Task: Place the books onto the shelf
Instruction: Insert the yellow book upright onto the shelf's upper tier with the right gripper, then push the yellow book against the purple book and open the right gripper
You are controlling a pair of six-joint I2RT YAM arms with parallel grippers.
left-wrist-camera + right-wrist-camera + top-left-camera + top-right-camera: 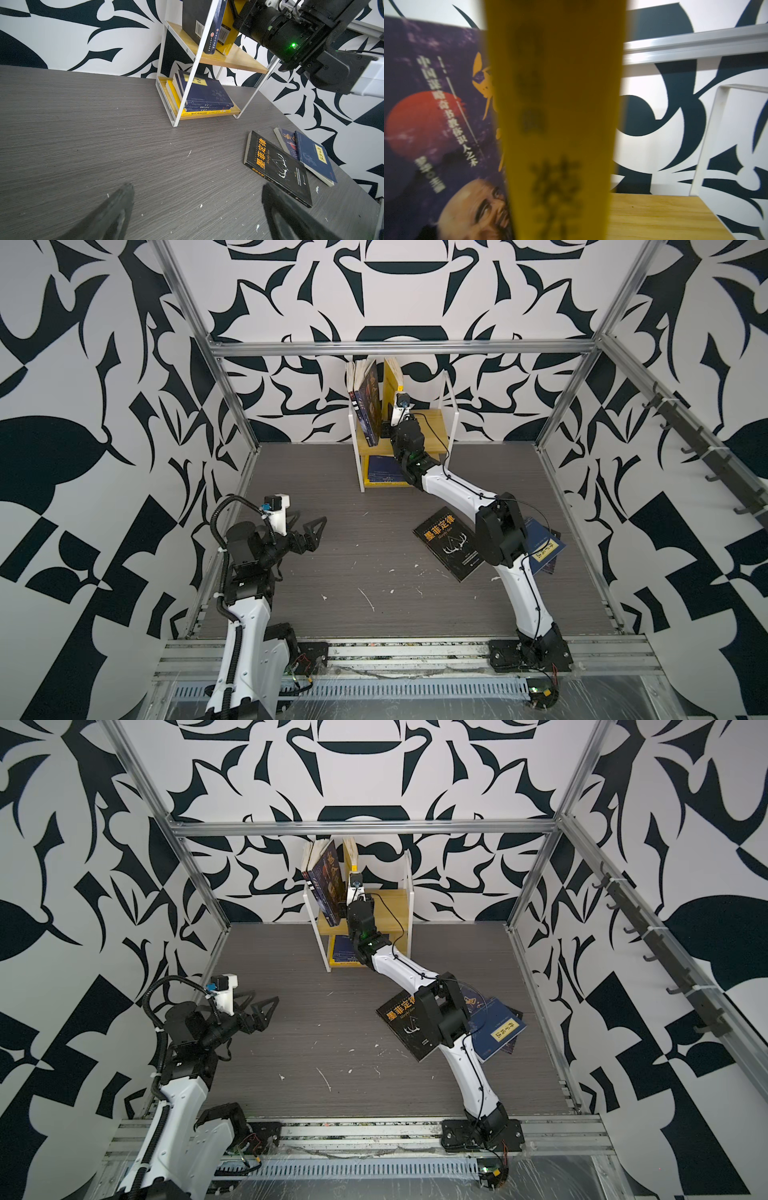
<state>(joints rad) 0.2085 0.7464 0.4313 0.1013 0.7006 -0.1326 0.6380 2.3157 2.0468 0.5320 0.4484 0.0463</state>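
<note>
1. The grey table (332, 556) is shown from above in both top views; clock directions are taken from its middle.
2. The shelf (434, 419) is stood at 12 o'clock, against the back wall.
3. A stack (203, 95) of navy books over a yellow one is laid flat on the lower board.
4. A black book (449, 543) with gold characters is laid flat at 3 o'clock.
5. Further out at 3 o'clock, a navy book (496, 1029) is laid over a purple-blue book (287, 141), partly hidden by the right arm.
6. A purple book (368, 406) is leaned upright at the upper board's 9 o'clock end, and a yellow book (390, 381) is held upright just beside it.
7. The right gripper (387, 428) is closed on the yellow book's lower part.
8. The left gripper (309, 531) is held wide apart and empty above the table at 9 o'clock.
</note>
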